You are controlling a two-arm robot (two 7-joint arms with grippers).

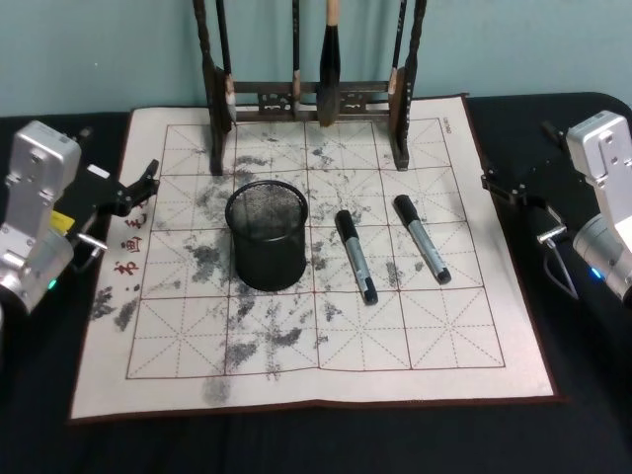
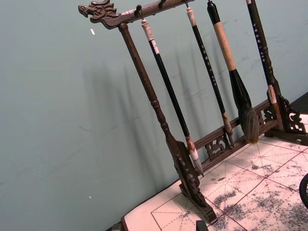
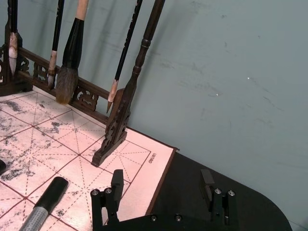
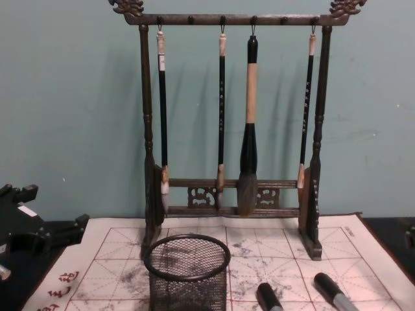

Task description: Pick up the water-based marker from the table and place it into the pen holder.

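- Lying on the mat [image 1: 444, 346]: a marker [image 1: 355, 257] just right of the pen holder [image 1: 267, 234], a second marker [image 1: 423, 239] beyond it.
- Left gripper [image 1: 148, 181], jaws apart, at the mat's left edge.
- Right gripper [image 3: 162, 179], jaws apart, beside its right edge.

On the counter [image 1: 583, 434] lies a mat [image 1: 434, 341], with the brush rack [image 1: 308, 100] standing along its far edge, the pen holder [image 1: 267, 263] left of centre, one marker [image 1: 355, 256] just right of it, a second marker [image 1: 422, 239] farther right, the left claw [image 1: 146, 183] at the mat's left edge and the right claw [image 3: 162, 179] at its right edge
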